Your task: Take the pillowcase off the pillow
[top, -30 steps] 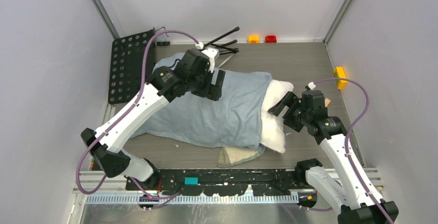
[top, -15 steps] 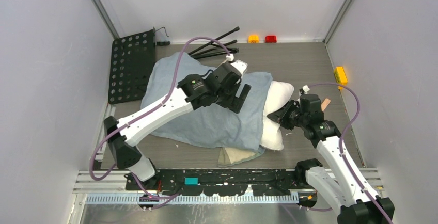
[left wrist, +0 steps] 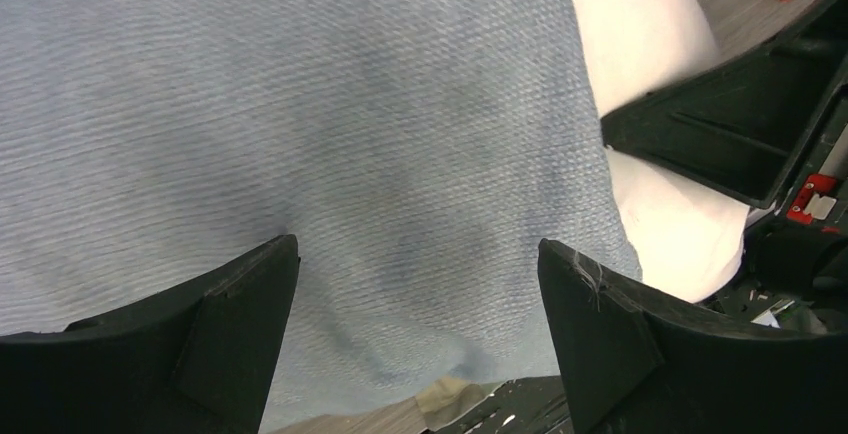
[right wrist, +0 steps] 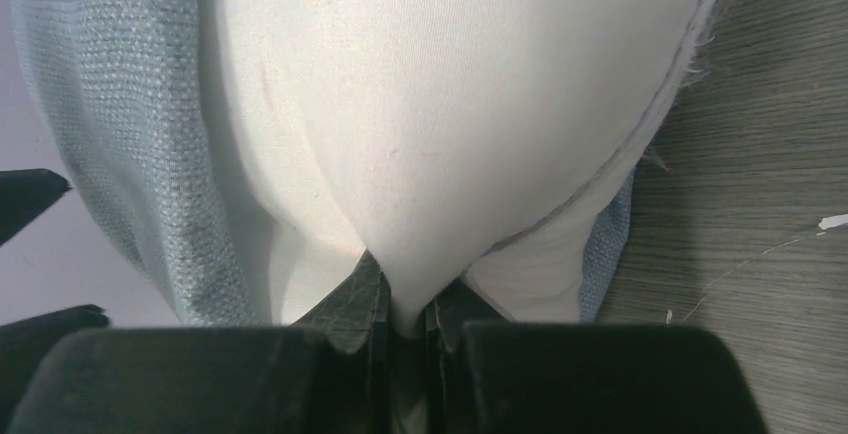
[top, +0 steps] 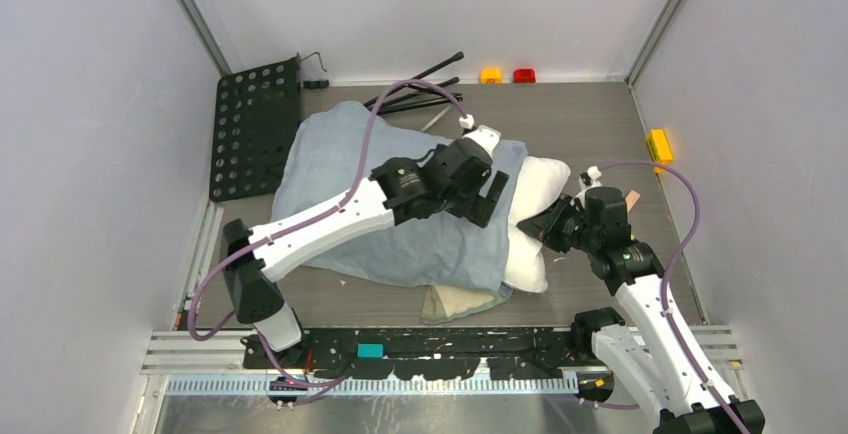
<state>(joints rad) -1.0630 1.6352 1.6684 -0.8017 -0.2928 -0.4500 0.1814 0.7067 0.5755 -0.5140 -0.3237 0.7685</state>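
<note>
The blue-grey pillowcase (top: 400, 214) lies across the middle of the table with the white pillow (top: 537, 179) poking out of its right end. A tan patch of the pillowcase (top: 460, 301) shows at its near edge. My left gripper (top: 497, 199) hovers open over the cloth near that open end. In the left wrist view its fingers (left wrist: 418, 249) straddle bare pillowcase (left wrist: 300, 104), with the pillow (left wrist: 645, 44) to the right. My right gripper (top: 543, 229) is shut on the pillow's exposed end. In the right wrist view, white pillow fabric (right wrist: 450, 84) is pinched between its jaws (right wrist: 405, 304), pillowcase (right wrist: 110, 104) at the left.
A black perforated plate (top: 255, 129) leans at the back left, beside black rods (top: 420, 89). Small orange (top: 490, 75) and red (top: 524, 75) blocks sit at the back wall, and a yellow block (top: 657, 144) at the right wall. Grey walls close in on three sides.
My left arm has swung right across the pillowcase to its open end, staying open. My right gripper has pushed in and shut on the pillow's end.
</note>
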